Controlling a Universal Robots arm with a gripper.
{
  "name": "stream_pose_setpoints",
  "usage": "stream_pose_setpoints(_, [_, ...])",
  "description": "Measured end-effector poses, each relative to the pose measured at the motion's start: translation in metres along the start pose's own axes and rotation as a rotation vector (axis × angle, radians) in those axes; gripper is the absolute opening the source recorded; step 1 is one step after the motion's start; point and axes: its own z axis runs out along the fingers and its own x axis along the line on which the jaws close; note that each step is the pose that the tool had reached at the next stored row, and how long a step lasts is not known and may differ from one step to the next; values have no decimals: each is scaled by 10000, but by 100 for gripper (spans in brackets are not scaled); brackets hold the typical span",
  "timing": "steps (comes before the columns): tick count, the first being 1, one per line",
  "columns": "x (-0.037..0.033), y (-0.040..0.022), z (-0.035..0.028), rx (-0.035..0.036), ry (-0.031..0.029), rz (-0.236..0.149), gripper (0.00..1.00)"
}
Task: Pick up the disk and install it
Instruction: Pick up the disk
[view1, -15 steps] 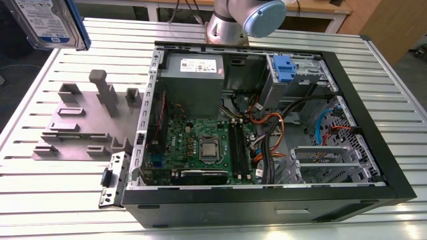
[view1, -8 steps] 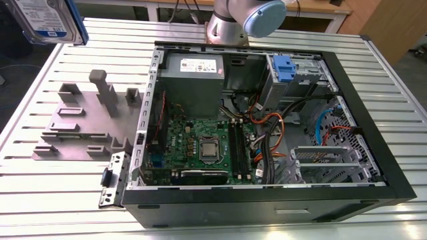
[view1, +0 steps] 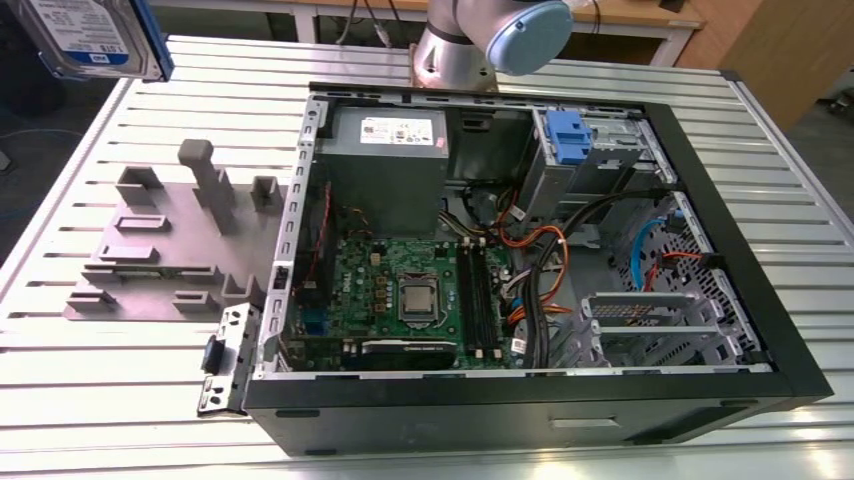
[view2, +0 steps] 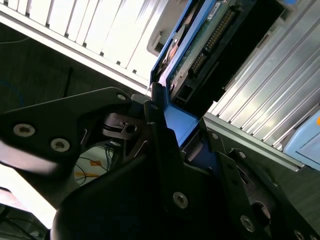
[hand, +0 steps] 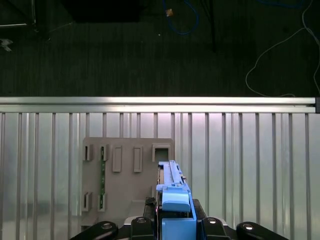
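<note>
The disk (view1: 96, 38), a silver drive with a white-and-blue label and a blue frame, hangs in the air at the far upper corner on the exterior view's left, well above the table. In the second wrist view my gripper (view2: 172, 127) is shut on the blue frame at one end of the disk (view2: 202, 45), whose circuit-board side and connector show. In the first wrist view the disk (hand: 172, 187) stands edge-on between the black fingers (hand: 145, 222), above the grey holder plate (hand: 127, 170).
An open black computer case (view1: 747, 300) lies on the slatted metal table (view1: 147, 380), with a motherboard, cables and a drive bay holding a blue clip (view1: 567, 135). The grey fixture (view1: 160, 245) with upright posts sits beside it. The arm's base (view1: 461, 45) stands behind the case.
</note>
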Motion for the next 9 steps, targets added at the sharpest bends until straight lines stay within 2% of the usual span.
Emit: stream_pose_setpoints(9, [0, 0, -3, -1, 0, 0, 37])
